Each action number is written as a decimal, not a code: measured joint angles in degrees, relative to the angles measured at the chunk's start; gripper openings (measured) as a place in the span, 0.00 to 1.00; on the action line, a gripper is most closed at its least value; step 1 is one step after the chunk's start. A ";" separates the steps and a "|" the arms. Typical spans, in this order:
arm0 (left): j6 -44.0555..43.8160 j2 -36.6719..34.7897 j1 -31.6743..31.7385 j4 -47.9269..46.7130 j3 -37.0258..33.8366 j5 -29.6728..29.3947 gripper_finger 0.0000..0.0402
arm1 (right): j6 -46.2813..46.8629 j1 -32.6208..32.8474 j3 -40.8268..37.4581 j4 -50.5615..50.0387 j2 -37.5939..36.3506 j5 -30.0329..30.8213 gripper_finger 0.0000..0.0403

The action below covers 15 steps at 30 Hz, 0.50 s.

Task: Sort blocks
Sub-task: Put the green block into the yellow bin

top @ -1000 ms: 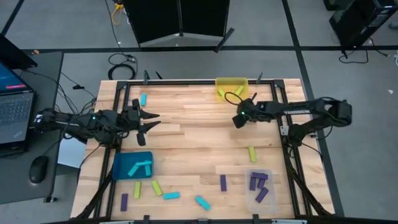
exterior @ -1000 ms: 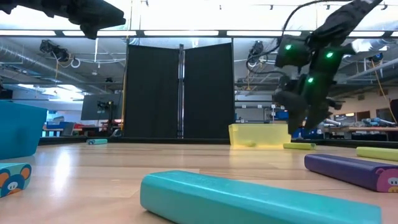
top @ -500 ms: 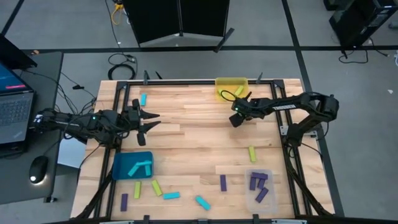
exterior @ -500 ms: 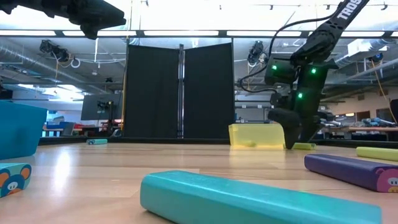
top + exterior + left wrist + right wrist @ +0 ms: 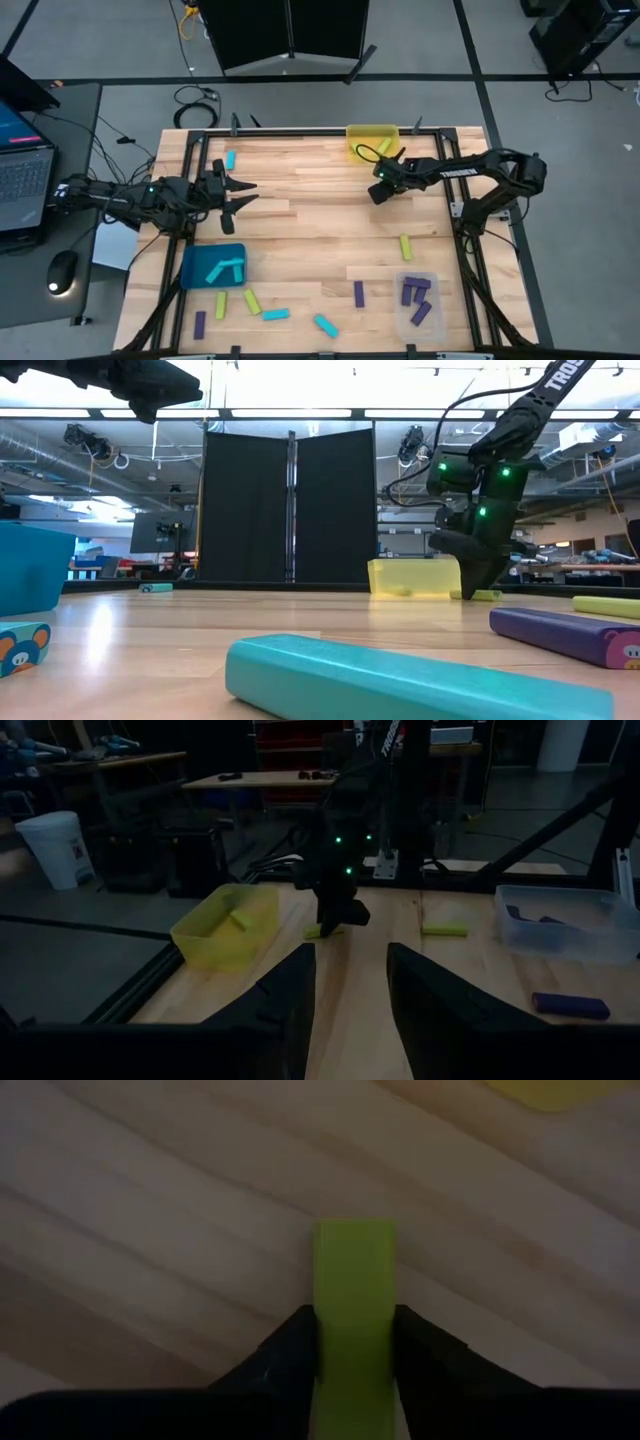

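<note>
1. The right gripper point(image 5: 377, 193) has come down from a little higher a second ago and now sits low over the table point(image 5: 300, 230), just in front of the yellow bin point(image 5: 372, 133).
2. Its fingers point(image 5: 290, 1350) were spread a second ago; now they are pressed against both sides of a yellow-green block point(image 5: 354, 1295), pinching it. In the low view the block point(image 5: 483, 596) lies on the wood under the gripper point(image 5: 478, 588).
3. The left gripper point(image 5: 243, 194) has not moved: it hangs above the table's left side, past the teal bin point(image 5: 212, 266), fingers point(image 5: 285, 995) apart with nothing between them.
4. The other blocks lie as before: two cyan ones in the teal bin, purple ones in the clear bin point(image 5: 416, 299) at the near right corner, a cyan one point(image 5: 230, 159) near the far left edge, a yellow-green one point(image 5: 405, 246) right of centre, and a loose mix along the near edge, among them a purple one point(image 5: 359, 293).
</note>
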 joint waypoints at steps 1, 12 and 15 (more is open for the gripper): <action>-0.02 0.00 0.00 -0.14 0.00 0.00 0.33 | 0.02 0.40 -0.10 0.38 -0.26 0.06 0.29; -0.43 0.00 0.00 -0.27 0.00 -0.05 0.33 | 1.21 6.29 0.52 10.08 -13.37 5.33 0.29; -0.43 0.00 0.00 -0.16 0.00 -0.24 0.33 | 0.26 6.14 3.50 10.22 -16.46 13.47 0.29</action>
